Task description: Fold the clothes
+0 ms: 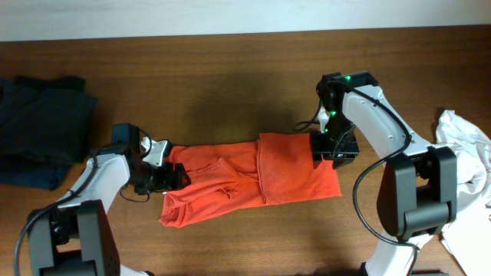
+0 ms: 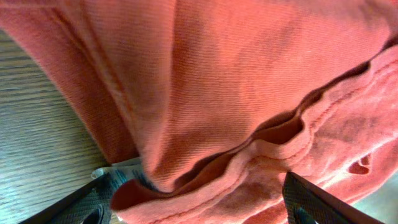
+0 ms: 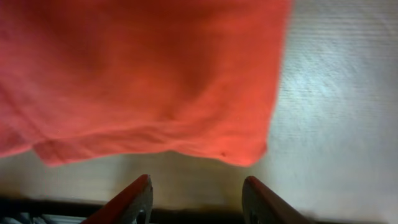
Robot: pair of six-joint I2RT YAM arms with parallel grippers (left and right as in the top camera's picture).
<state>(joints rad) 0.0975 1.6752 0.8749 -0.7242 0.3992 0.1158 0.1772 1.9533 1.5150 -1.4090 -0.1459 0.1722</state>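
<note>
Left claw (image 2: 198,186) is sitting spread wide with the orange shirt (image 2: 217,81) hem bunching between its fingers. It's probably unclamped, but pad contact is hard to read from this angle. Right claw (image 3: 198,182) is also standing wide with nothing between its fingers, hovering over the shirt's right end. Shirt is lying mid-counter between the arms, with its right-claw end folded over. Dark clothes pile (image 1: 38,126) is sitting far left, white garment (image 1: 464,176) far right.

Far table (image 1: 230,84) free; dark pile (image 1: 38,126), white garment (image 1: 464,138) flank.
</note>
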